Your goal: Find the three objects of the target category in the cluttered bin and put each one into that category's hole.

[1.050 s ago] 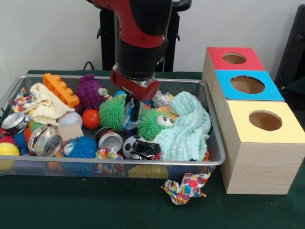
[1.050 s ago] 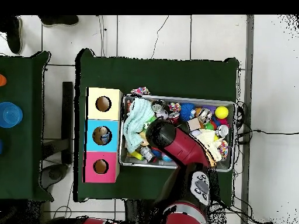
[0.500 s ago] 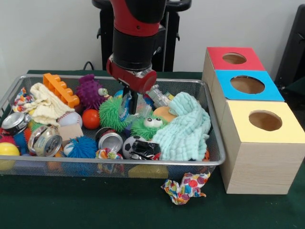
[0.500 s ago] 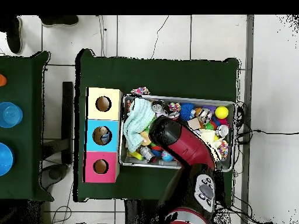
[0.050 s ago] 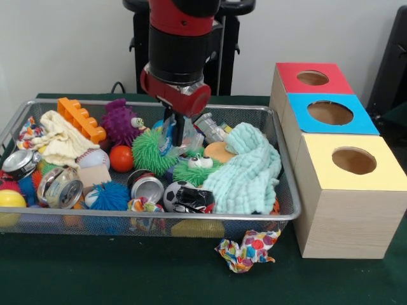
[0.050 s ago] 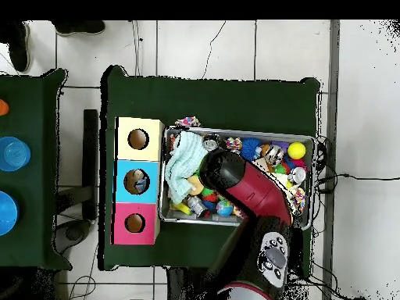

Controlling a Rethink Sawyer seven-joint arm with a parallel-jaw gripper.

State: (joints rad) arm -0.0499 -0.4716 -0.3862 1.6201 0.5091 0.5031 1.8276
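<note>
Wrapper (image 5: 169, 136), pinched between the fingers of the gripper (image 5: 174, 135), is judged light, crinkly and slippery.

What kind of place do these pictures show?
Probably a robotics lab set up for a sorting test: a wire bin crammed with toys and cans, three wooden boxes with coloured holed tops, and a green-covered table on a tiled floor.

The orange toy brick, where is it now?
Front view: the orange brick lies at the bin's far left, between the cream cloth and purple spiky toy.
</note>
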